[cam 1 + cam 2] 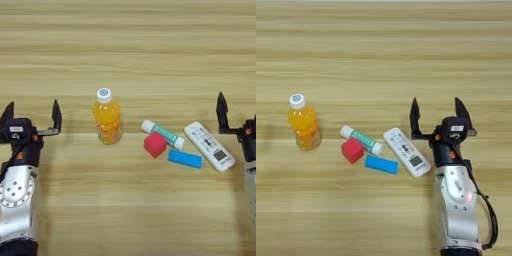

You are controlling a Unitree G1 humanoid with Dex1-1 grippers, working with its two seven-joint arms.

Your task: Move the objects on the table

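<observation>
An orange-drink bottle (pixel 107 116) with a white cap stands upright on the wooden table (pixel 128 45). To its right lie a white-and-green tube (pixel 162 134), a red cube (pixel 155 144), a flat blue block (pixel 184 159) and a white remote control (pixel 208 146), close together. My left gripper (pixel 32 114) is open, well left of the bottle, holding nothing. My right gripper (pixel 438 114) is open just right of the remote, with nothing between its fingers.
The far half of the table (pixel 384 50) is bare wood. Both silver forearms (pixel 17 200) (pixel 456 200) rise from the near edge at the left and right sides.
</observation>
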